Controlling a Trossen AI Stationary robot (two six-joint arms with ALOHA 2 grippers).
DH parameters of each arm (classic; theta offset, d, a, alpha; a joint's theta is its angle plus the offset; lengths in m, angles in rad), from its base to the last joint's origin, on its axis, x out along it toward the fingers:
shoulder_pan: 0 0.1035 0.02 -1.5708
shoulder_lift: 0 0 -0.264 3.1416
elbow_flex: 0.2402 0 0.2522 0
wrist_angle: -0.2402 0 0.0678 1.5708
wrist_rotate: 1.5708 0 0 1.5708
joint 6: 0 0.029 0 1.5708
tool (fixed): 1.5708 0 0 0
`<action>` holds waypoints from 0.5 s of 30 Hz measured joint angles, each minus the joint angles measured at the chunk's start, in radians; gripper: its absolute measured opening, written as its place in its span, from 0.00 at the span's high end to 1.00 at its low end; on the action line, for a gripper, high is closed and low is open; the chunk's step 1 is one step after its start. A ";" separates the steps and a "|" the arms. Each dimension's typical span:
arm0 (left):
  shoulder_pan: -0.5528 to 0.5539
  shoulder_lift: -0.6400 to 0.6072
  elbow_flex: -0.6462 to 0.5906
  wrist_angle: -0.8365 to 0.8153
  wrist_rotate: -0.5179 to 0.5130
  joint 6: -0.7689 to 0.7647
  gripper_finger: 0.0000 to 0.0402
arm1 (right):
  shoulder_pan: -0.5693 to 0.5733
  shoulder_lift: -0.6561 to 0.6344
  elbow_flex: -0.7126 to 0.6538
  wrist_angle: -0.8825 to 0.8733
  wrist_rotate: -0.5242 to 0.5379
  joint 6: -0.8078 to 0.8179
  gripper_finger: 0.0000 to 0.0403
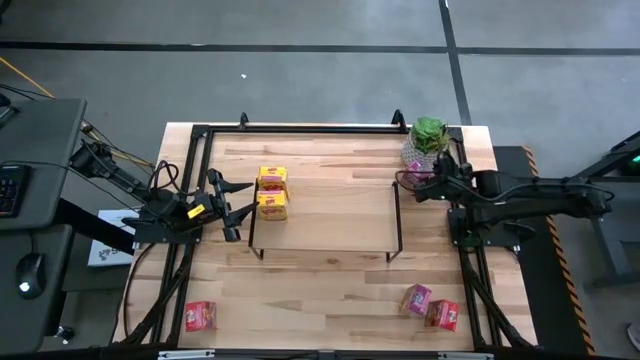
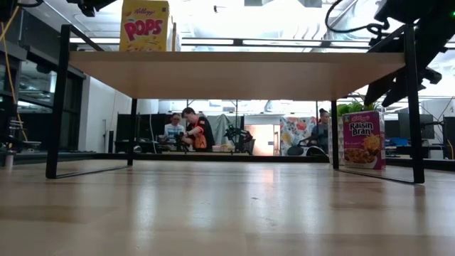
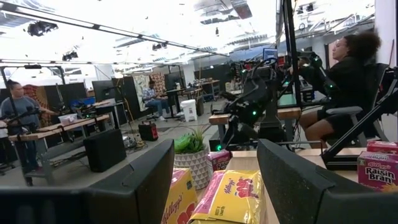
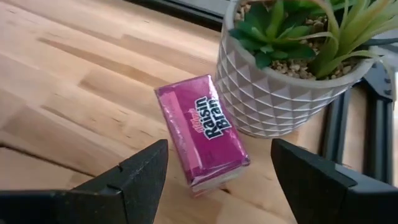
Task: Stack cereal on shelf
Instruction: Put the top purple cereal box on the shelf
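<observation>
Right gripper [image 4: 217, 177] hung fingers spread wide over a magenta Raisin Bran box [image 4: 202, 130], not gripping it; box stood on the table [image 1: 320, 290] beside the potted plant [image 4: 292, 62], just off the shelf [image 1: 325, 205] end. Left gripper [image 1: 228, 207] sat open, empty, near two yellow boxes [image 1: 272, 192] on the shelf.

I'm seeing two yellow cereal boxes [image 1: 272, 193] on the light wood shelf [image 1: 330, 210], a magenta Raisin Bran box [image 4: 202, 132] with white lettering, and a green plant [image 4: 298, 28] in a grey diamond-patterned pot [image 4: 273, 93].
</observation>
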 joint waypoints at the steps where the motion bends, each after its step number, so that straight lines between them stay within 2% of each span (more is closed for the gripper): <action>1: 0.000 0.000 0.000 0.000 0.000 0.000 0.45 | -0.013 0.012 0.000 0.004 -0.004 -0.016 0.31; 4: 0.000 0.000 0.000 0.000 0.000 0.000 0.45 | -0.049 0.043 0.000 0.028 -0.017 -0.070 0.31; 10: 0.000 0.000 0.000 0.000 0.000 0.000 0.45 | -0.128 0.104 0.000 0.108 -0.135 -0.221 0.31; 15: 0.000 0.000 0.000 0.000 0.000 -0.001 0.45 | -0.182 0.150 0.000 0.116 -0.142 -0.258 0.31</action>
